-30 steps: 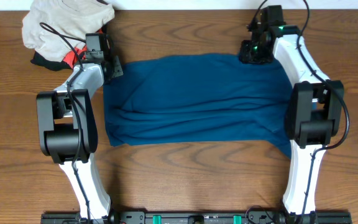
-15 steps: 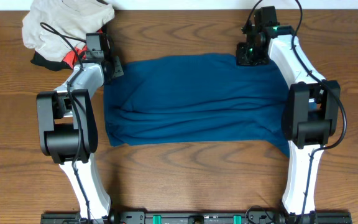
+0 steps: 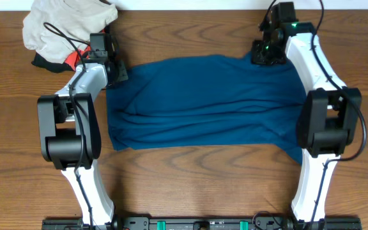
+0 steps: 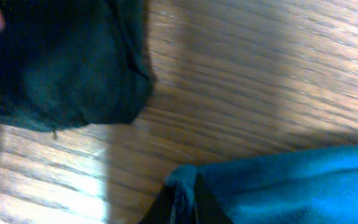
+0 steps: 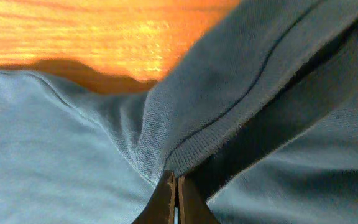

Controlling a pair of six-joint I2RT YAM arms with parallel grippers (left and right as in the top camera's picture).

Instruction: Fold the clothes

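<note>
- ok so the big teal shirt (image 3: 203,102) is lying spread out pretty flat across the middle of the counter (image 3: 190,191), a bit rumpled, long side running 9 to 3 o'clock
- what just changed: a second ago both sets of fingers were a little apart, now both have snapped together on cloth
- left fingers (image 4: 160,214) are clamped on the shirt's 10 o'clock corner; the wrist cam shows a little nub of teal pinched between them, bare wood behind it
- right fingers (image 5: 161,208) are shut on the hem at the 1 o'clock corner, with a ridge of fabric bunched up right at the tips
- the right arm has also nudged toward 1 o'clock since half a second ago, so that corner looks slightly tugged out; the left one barely moved
- my read: both far corners are now grabbed, so the grab step's done and the actual fold hasn't started
- the pile of other clothes (image 3: 69,29) up at 10 o'clock sits just beside the left arm, worth not snagging it
</note>
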